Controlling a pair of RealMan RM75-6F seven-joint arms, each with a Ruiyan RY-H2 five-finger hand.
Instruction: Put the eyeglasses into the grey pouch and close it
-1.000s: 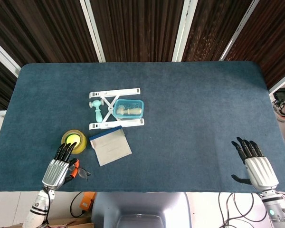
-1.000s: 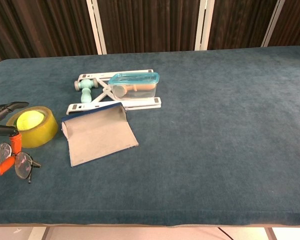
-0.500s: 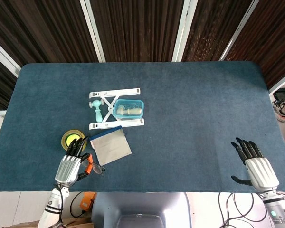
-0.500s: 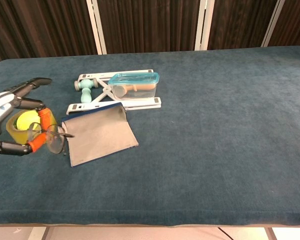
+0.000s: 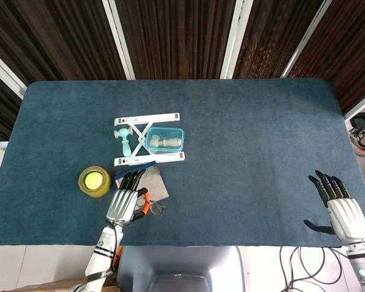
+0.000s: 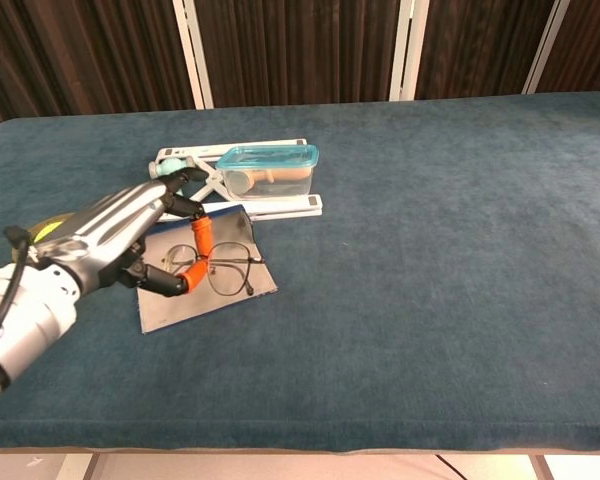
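Above the grey pouch [image 6: 202, 268] on the table [image 6: 430, 250], the left hand [image 6: 115, 240] grips the eyeglasses [image 6: 220, 268] (carrying step), and next must find the pouch's mouth.

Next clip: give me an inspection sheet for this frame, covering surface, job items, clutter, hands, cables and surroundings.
Surface: blue cloth-covered table.
Job's things: eyeglasses with thin dark frames, held above the grey pouch; pouch flat on the table.
Clutter: yellow tape roll; white folding stand carrying a teal-rimmed clear container; mint-green handled tool beside it.
Hands: left hand holds the eyeglasses; right hand empty, fingers apart, near the table's front corner.
Cables: wire at the left wrist.
Surroundings: dark slatted wall panels with white strips.
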